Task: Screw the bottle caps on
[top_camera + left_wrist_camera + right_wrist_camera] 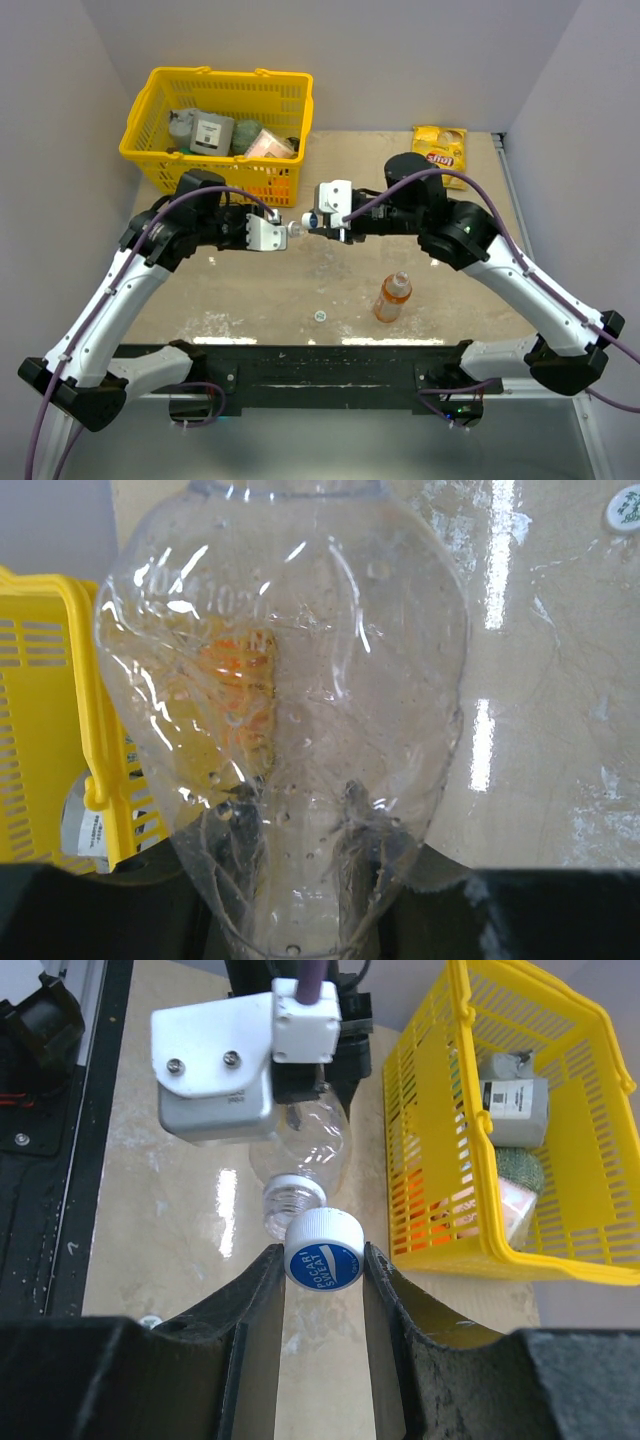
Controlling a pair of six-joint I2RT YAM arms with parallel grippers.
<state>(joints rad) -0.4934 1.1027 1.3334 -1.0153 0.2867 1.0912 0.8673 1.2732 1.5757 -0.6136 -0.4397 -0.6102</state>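
My left gripper is shut on a clear bottle, held tilted above the table with its threaded neck pointing up and right. The bottle fills the left wrist view, and the fingers show through its wall. My right gripper is shut on a blue-topped bottle cap with white sides. The cap sits right at the bottle's mouth, offset a little to one side. An orange bottle stands upright on the table right of centre. A small whitish cap lies near the front edge.
A yellow basket holding boxes and packets stands at the back left, close behind the left gripper. A yellow snack packet lies at the back right. Grey walls close in both sides.
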